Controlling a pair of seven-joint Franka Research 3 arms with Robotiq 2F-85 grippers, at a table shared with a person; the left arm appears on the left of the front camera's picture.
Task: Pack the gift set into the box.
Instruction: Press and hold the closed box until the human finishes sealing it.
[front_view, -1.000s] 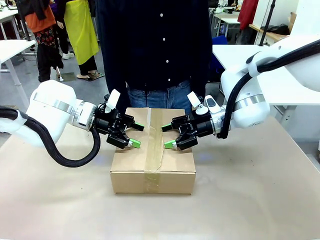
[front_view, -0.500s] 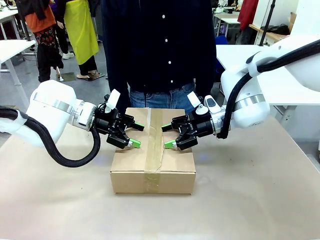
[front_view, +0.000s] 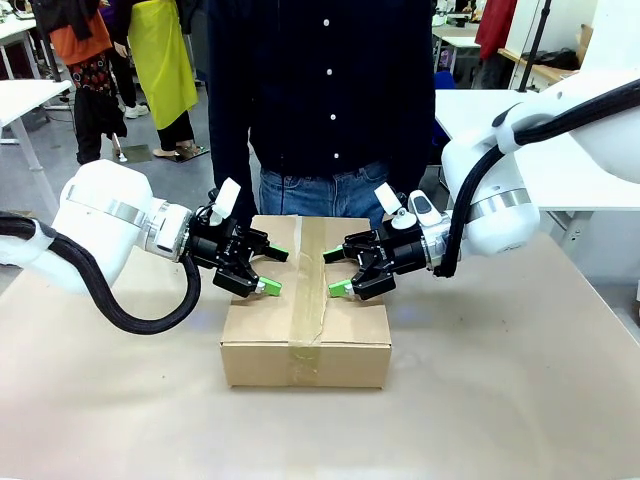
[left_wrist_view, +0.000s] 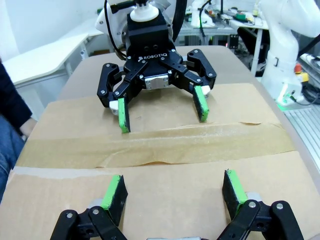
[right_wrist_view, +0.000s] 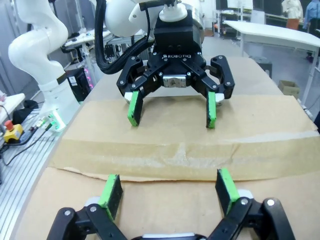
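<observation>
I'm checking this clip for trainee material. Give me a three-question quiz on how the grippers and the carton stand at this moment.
1. True or false: the box has its top flaps shut, with a tape strip along the centre seam.
2. How do the left gripper and right gripper stand? A) both open, facing each other over the box top; B) both shut on the tape; C) one open, one shut.
3. Fill in: the person stands at the ___ side of the table, behind the box.

Key: 1 true; 2 A, each gripper on its own side of the tape; 3 far.
</observation>
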